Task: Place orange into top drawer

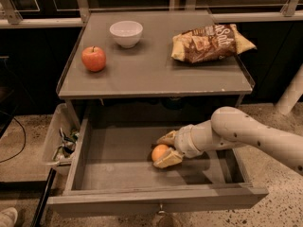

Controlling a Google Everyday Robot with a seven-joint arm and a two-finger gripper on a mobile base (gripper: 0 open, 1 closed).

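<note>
The wide, shallow grey wooden top drawer [142,203] stands pulled open, its flat front panel nearest the camera. Inside it, right of the drawer's middle, the two-finger claw [161,151] is opening around the small, smooth, round orange-yellow orange [159,153], with one tan finger above it and one below. The fruit sits low over the drawer floor; whether it touches the floor I cannot tell.

The likely risks:
- Being round and slick, the orange could roll across the bare floor if it is let go while off the floor.
- A finger could nudge or drag the orange as the claw backs away.
- The white arm [246,135] enters over the drawer's right side, so a steep lift out could knock the underside of the grey table [151,77] above the drawer.

The orange's skin looks even and unmarked, paler than the red apple [93,58] on the table beyond the drawer.
</note>
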